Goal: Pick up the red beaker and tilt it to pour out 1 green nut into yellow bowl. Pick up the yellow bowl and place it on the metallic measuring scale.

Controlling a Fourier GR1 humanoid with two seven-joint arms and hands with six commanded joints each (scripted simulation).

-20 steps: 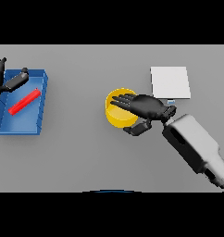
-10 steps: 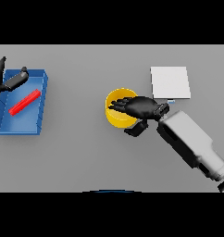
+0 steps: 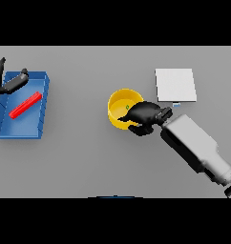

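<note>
Blue tray [image 3: 42,102], far left of the grey table [image 3: 84,157]: open-topped, rectangular, holding a red beaker [image 3: 25,105] that lies on its side, slanted, inside the tray.

Left hand [image 3: 4,83]: at the view's left edge, over the tray's upper left corner, fingers straight and spread, holding nothing; clear of the red beaker.

Yellow bowl [image 3: 118,101]: round, near the table's middle, well apart from the tray. One small green nut [image 3: 127,106] lies inside it.

Right hand [image 3: 145,114]: over the bowl's lower right rim, fingers curled down round that rim and clamped on it. Its white and grey forearm runs off toward the lower right.

Metallic measuring scale [image 3: 175,85]: pale square plate, upper right of the bowl, near it but not touching.
</note>
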